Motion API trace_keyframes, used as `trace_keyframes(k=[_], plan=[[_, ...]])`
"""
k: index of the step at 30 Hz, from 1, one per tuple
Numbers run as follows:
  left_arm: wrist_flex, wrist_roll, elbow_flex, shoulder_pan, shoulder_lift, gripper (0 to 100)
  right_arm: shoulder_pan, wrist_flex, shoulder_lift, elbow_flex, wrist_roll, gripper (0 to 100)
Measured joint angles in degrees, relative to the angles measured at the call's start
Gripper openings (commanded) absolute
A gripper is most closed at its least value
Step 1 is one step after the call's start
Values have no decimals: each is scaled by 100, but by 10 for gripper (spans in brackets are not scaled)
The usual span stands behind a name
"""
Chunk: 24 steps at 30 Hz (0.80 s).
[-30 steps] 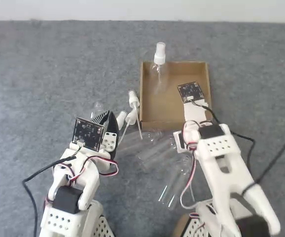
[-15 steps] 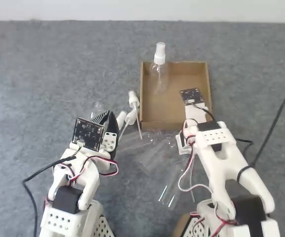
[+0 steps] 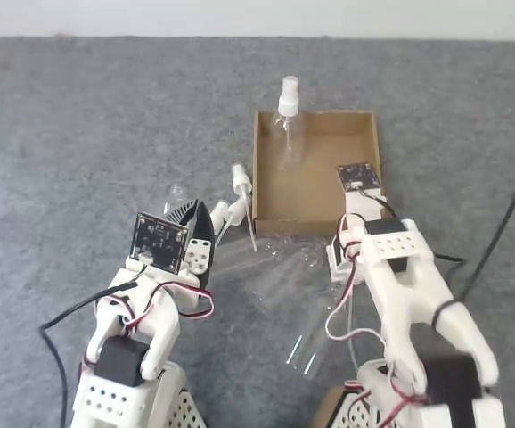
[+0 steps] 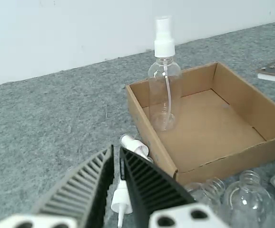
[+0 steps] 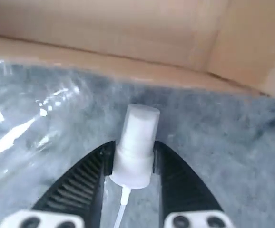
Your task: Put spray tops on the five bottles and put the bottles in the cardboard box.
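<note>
We hold a spray top [image 5: 136,142] pinched by its collar in the right gripper [image 5: 133,148], on the near side of the cardboard box [image 3: 257,169] beside the uncapped bottles [image 3: 271,272] lying there, likely to seat it in a neck; one capped bottle [image 3: 287,134] stands in the box's far left corner. Our left gripper [image 4: 117,153], pressed together on nothing, sits left of the box. The grey carpet [image 3: 88,116] runs back to a white wall [image 4: 56,28].

One bottle capped and boxed, the others loose.
I see a clear capped bottle [image 3: 287,134] upright in the box's [image 3: 315,192] far left corner. Uncapped bottles [image 3: 280,272] lie on their sides just outside its near wall. White tops [image 3: 238,192] lie beside its left wall, and one top [image 5: 136,137] is pinched in my right gripper [image 5: 133,147].
</note>
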Motion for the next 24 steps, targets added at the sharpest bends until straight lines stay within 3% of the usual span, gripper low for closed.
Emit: trace_keyframes(k=[7,13,18,24], plan=[[0,0,70,-9,-9,12,0,835,-1688,-141,0,48],[0,0,79,-9,-18,12,-158,1749,-2655,-1407,79,48],[0,0,79,-18,-18,12,-1073,2031,-2224,-2514,-97,48],[0,0,79,-44,-18,12,-1987,2022,-343,-4053,-668,48]])
